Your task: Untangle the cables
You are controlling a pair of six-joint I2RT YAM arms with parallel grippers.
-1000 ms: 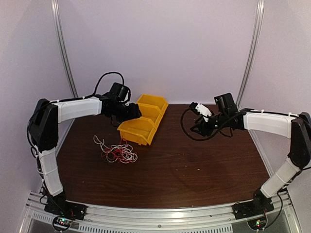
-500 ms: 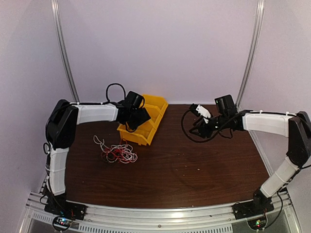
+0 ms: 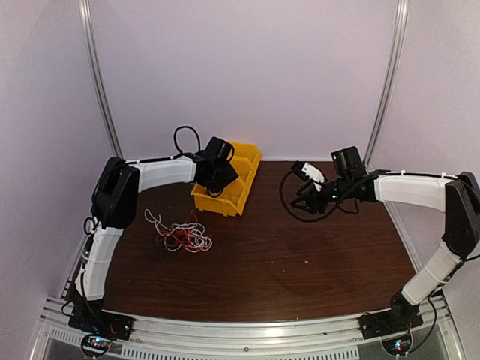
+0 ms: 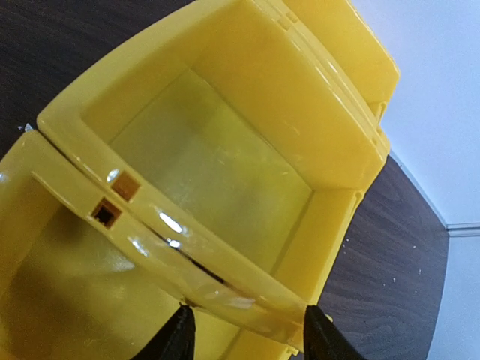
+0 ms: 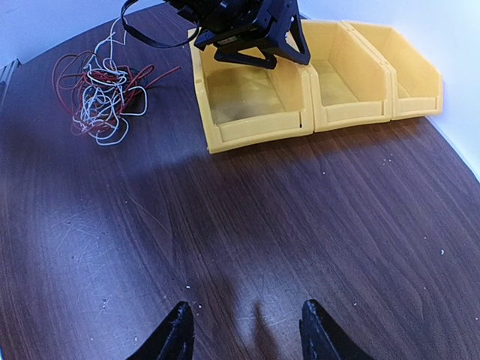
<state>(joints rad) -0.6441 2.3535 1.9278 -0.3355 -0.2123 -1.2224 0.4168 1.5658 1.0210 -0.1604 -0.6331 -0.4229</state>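
From my remote seat the untangling looks not yet begun. The cables lie in one small knotted heap on the left part of the dark wood-grain table, near the row of yellow bins but apart from it, and neither arm touches them.

They are thin, limp, thread-like wires, white, red and a few dark ones, looped over each other, with one white strand trailing away from the heap. Every strand has yet to be pulled apart.

The three bins are glossy hard plastic, box-shaped with thick rims; those I can see into are empty. The left gripper straddles the rims where two bins meet, a black finger on each side; I cannot tell whether it is clamped. The right gripper hangs over bare table, jaws apart, holding nothing
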